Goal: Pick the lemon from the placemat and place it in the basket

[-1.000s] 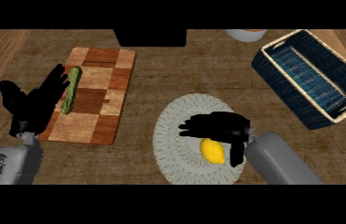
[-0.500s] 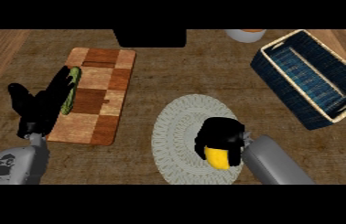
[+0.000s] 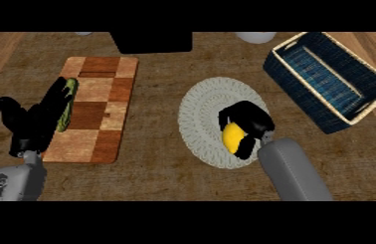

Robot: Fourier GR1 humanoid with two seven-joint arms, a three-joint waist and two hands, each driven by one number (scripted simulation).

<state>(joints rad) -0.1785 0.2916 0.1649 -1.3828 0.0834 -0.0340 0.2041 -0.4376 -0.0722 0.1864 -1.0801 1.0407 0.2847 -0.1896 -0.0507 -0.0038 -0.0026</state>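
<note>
Closing in since a moment ago, the right robot hand (image 3: 248,122) now curls round the lemon (image 3: 234,137), still on the placemat (image 3: 198,113). It looks light, firm, waxy-slick, so grip its middle. Open tabletop (image 3: 169,68) leads to the basket (image 3: 294,78); mind its near rim.
</note>
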